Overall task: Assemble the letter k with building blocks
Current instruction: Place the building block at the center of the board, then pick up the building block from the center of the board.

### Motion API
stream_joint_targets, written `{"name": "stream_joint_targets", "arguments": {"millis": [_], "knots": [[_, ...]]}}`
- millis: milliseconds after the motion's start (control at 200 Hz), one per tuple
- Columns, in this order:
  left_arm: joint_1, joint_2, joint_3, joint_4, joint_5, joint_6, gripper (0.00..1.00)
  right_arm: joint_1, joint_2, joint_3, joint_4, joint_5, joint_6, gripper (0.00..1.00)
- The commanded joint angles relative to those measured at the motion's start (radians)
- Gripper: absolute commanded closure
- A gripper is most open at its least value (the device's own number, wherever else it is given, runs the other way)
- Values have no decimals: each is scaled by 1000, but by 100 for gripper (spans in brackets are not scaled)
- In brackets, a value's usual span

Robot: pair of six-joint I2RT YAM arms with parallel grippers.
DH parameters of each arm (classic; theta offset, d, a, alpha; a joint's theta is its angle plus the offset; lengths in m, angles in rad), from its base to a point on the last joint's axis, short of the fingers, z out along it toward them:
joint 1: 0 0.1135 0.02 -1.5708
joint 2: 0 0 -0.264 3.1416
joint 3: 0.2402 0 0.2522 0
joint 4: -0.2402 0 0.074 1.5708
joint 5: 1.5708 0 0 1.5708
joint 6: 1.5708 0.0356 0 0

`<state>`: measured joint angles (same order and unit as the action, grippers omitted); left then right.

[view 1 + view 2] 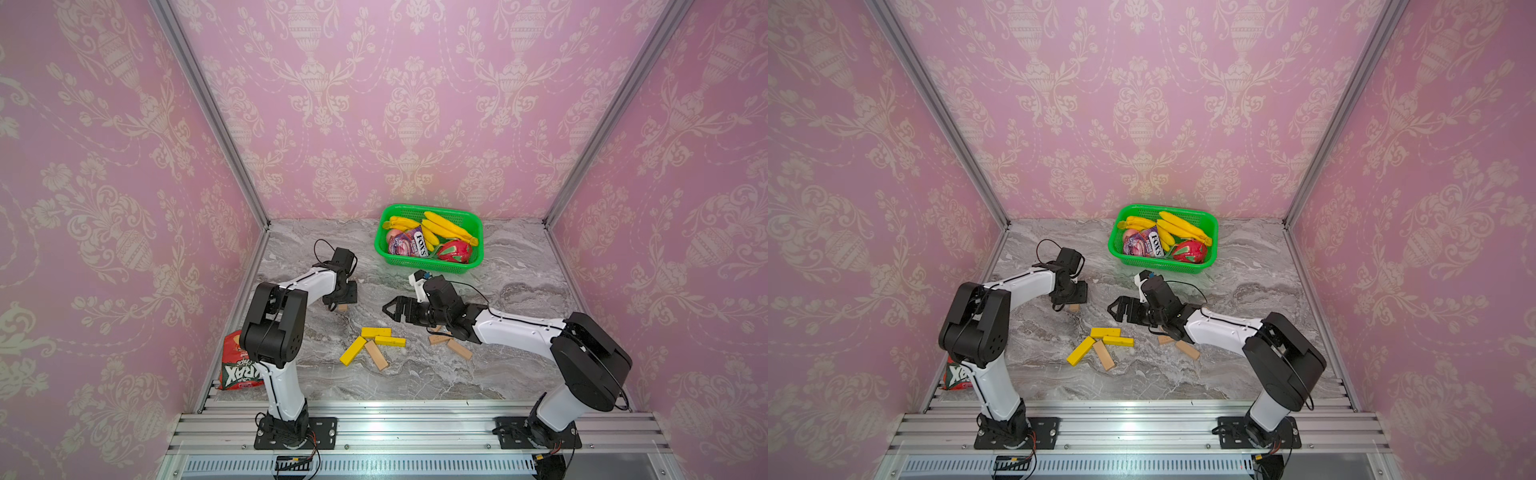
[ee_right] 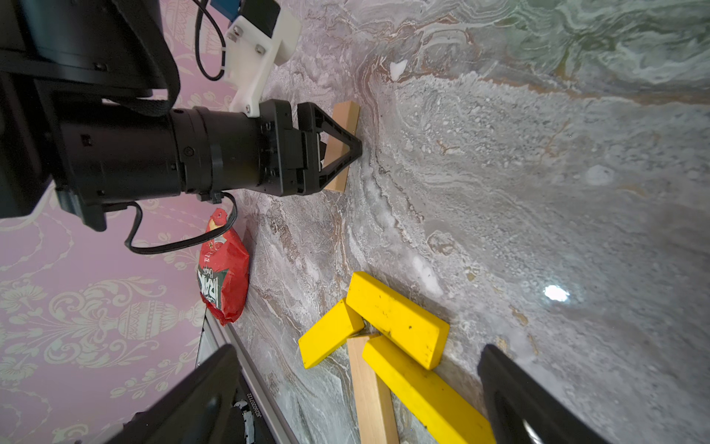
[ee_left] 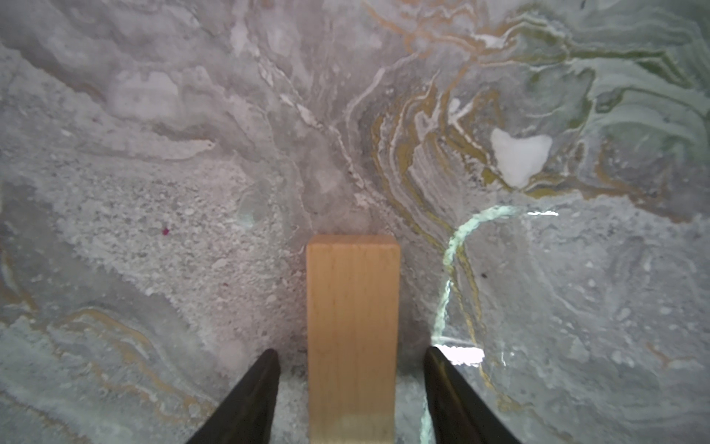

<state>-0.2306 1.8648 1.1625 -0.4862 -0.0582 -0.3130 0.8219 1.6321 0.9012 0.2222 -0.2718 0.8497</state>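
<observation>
In both top views my left gripper [image 1: 341,302] points straight down over a light tan wood building block [image 1: 342,308] lying on the marble table. In the left wrist view that block [image 3: 351,326] lies between the fingers with a gap on each side, so the left gripper [image 3: 351,350] is open. My right gripper [image 1: 388,309] hovers open and empty at mid-table. Below it lie three yellow blocks [image 1: 376,332] [image 1: 390,341] [image 1: 353,350] and one wood block [image 1: 376,355] in a loose cluster. More wood blocks [image 1: 459,348] lie partly hidden under the right arm. No letter k shows in the blocks.
A green basket [image 1: 424,265] with bananas, a candy bag and a red fruit stands at the back of the table. A red snack bag [image 1: 237,365] lies at the front left corner beside the left arm's base. Pink walls enclose the table on three sides.
</observation>
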Motion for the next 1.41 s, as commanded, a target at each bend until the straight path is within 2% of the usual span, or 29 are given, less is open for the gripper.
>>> {"name": "stream_joint_targets", "arguments": {"millis": [0, 515, 825, 1071, 1181, 1401], "knots": [[8, -39, -27, -22, 19, -7, 37, 14, -8, -5, 6, 16, 14, 0], [7, -153, -89, -45, 44, -4, 36, 38, -10, -2, -2, 20, 12, 0], [1, -352, -161, -144, 88, 0, 38, 64, -77, -35, -34, 60, 5, 0], [-49, -495, -214, -272, 113, 3, 43, 106, -122, -51, -70, 97, 9, 0], [-87, -535, -241, -307, 84, -8, 45, 127, -153, -89, -58, 115, 30, 0], [-144, -628, -321, -304, 65, -57, 46, 162, -207, -142, -83, 134, 60, 0]]}}
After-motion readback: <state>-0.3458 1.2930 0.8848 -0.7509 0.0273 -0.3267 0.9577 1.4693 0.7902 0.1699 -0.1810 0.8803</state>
